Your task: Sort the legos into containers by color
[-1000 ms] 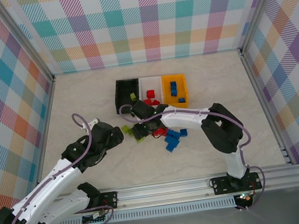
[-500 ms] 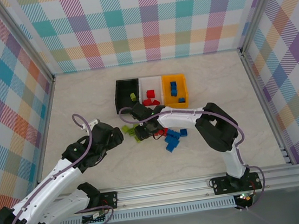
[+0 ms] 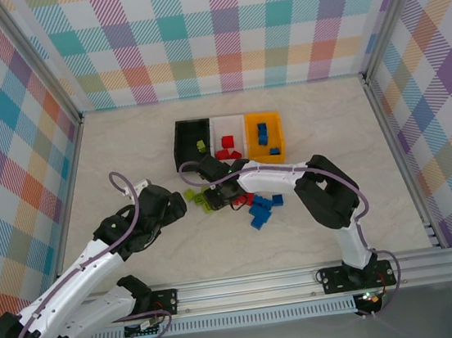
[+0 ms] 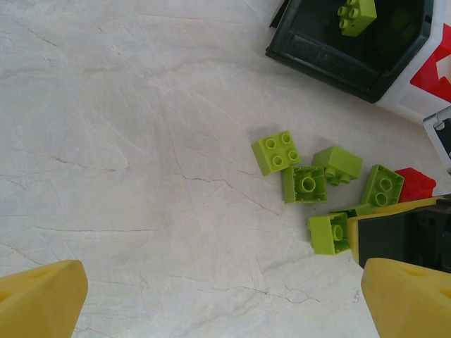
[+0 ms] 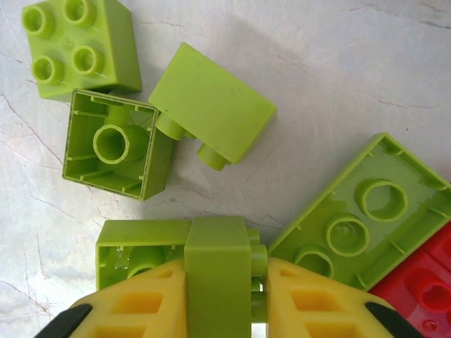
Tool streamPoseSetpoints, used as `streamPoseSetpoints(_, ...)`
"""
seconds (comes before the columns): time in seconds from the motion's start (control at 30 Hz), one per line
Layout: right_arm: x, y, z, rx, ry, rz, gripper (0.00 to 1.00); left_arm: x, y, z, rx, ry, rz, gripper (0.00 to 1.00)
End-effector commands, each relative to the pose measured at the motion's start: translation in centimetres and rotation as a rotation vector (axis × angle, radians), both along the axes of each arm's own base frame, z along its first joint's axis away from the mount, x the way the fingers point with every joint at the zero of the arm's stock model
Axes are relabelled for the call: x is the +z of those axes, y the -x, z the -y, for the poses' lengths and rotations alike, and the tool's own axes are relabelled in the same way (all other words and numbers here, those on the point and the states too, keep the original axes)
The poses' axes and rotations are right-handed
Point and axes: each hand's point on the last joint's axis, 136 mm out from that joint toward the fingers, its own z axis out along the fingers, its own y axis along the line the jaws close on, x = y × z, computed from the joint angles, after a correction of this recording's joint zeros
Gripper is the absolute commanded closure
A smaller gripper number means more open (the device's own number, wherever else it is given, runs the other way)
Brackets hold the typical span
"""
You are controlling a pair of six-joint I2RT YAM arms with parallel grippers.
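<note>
In the right wrist view my right gripper (image 5: 222, 273) is shut on a lime green lego (image 5: 217, 262) resting on the table, its yellow fingers (image 5: 141, 303) pressing both sides. More lime legos lie around it: one studs up (image 5: 77, 46), one upside down (image 5: 116, 144), one on its side (image 5: 211, 105), a long one (image 5: 366, 211). My left gripper (image 4: 225, 303) stands open over bare table, left of the lime cluster (image 4: 304, 184). From above, the right gripper (image 3: 215, 198) is just below the black (image 3: 181, 141), white (image 3: 214, 125) and orange-yellow (image 3: 249, 137) containers.
Blue legos (image 3: 259, 206) and a red one (image 3: 247, 199) lie right of the right gripper. The black bin holds a lime brick (image 4: 357, 14), the white bin red ones (image 3: 226, 146), the orange-yellow bin blue ones (image 3: 263, 134). Checked walls fence the table (image 3: 124, 148).
My right gripper's jaws have closed on a lime lego in the cluster. The left arm has stayed where it was, open.
</note>
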Motion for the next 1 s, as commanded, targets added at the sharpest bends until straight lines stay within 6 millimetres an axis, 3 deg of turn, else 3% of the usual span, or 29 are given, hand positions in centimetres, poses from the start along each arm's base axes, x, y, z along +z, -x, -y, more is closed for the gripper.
streamPoseSetpoints(0.0, 2.0, -0.1, 0.2, -0.01, -0.014, 0.045, 0.76, 0.6, 0.0, -0.1, 0.006, 0.022, 0.013, 0.0)
streamPoseSetpoints(0.23, 5.6, -0.9, 1.8, -0.036, -0.005, 0.139, 0.79, 0.6, 0.0, -0.2, 0.007, 0.014, 0.013, 0.0)
streamPoseSetpoints(0.43, 9.4, -1.5, 1.7, -0.026, -0.043, 0.182, 0.79, 0.8, 0.0, -0.3, 0.003, 0.009, 0.017, 0.0)
streamPoseSetpoints(0.5, 9.0, -0.7, 1.5, -0.009, -0.057, 0.141, 0.78, 0.8, 0.1, -0.3, 0.0, 0.004, 0.016, 0.0)
streamPoseSetpoints(0.8, 3.2, 4.2, 2.4, 0.037, 0.013, -0.01, 0.76, 0.9, 0.1, -0.6, 0.001, -0.003, 0.022, 0.0)
streamPoseSetpoints(0.97, 2.5, 4.8, 2.7, 0.036, 0.03, -0.016, 0.52, 0.9, -0.1, -0.5, 0.003, -0.001, 0.022, 0.0)
